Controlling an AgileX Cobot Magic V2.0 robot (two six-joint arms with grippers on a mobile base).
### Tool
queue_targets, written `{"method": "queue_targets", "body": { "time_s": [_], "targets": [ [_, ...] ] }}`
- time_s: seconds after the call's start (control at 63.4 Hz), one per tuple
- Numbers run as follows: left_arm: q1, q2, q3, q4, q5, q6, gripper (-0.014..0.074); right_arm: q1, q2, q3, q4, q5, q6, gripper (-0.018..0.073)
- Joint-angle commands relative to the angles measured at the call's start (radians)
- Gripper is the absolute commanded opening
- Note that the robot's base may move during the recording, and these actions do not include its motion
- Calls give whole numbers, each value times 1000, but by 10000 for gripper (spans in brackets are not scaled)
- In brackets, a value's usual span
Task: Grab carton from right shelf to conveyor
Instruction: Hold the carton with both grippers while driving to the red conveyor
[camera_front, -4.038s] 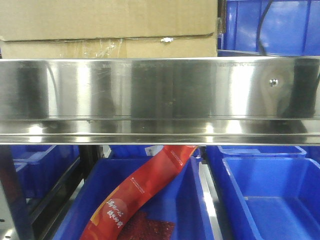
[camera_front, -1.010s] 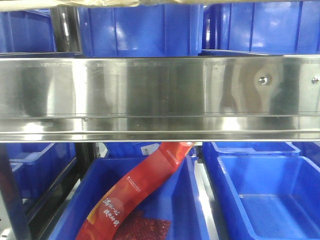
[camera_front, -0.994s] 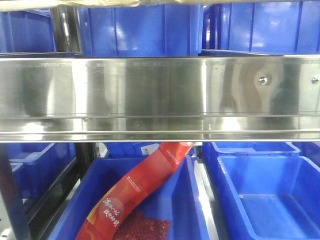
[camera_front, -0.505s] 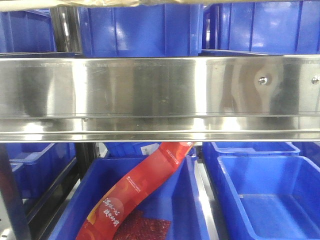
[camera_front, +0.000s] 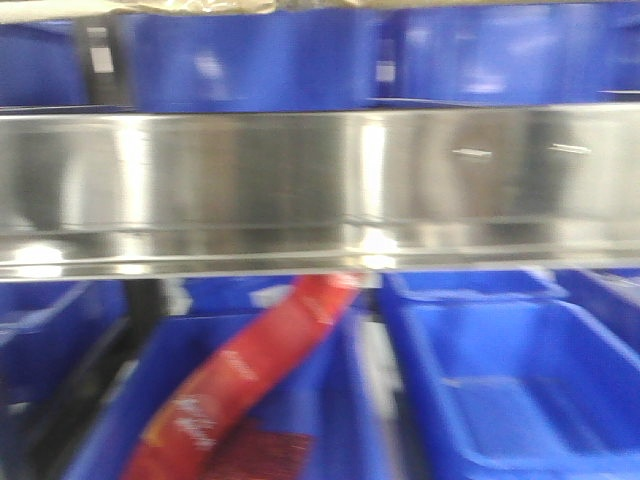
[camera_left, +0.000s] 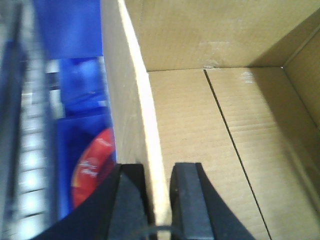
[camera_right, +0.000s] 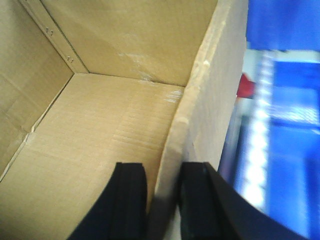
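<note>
On left wrist view, left gripper (camera_left: 159, 200) nipped tight over upright side wall of carton (camera_left: 215, 130), one black finger outside, other inside, cardboard edge filling the narrow gap. Plain brown corrugated, top open, floor seam running down the middle. Past the outer wall, blurred blue bins (camera_left: 75, 30) and red packet (camera_left: 90, 167) with white lettering, too smeared to read.

On right wrist view, right gripper (camera_right: 164, 200) likewise closed down on opposite wall of carton (camera_right: 100, 130), one finger inside, other outside, wall edge squeezed between. Small marks along corner joint at upper left, possibly staples, cannot tell. Blue blur outside the wall at right.

From front camera, heavy motion blur. Stainless front rail of right shelf (camera_front: 250, 180) across the middle, two smeared bright marks toward its right end. Thin tan strip of carton (camera_front: 190, 5) at very top edge of view, over upper row of blue bins, apart from the rail. Below rail, more blue bins (camera_front: 500, 400); red packet (camera_front: 250, 370) slanting across the left one, pale characters on it, unreadable.
</note>
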Motion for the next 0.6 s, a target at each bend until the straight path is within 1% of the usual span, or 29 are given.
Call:
{"method": "queue_targets", "body": {
  "time_s": [0.0,0.584],
  "targets": [
    [-8,-12,-12,-34,-49,4,-9,0,-15,-14,30,-56,-25,-68],
    [-8,-12,-12,-34,-49,4,-9,0,-15,-14,30,-56,-25,-68]
  ]
}}
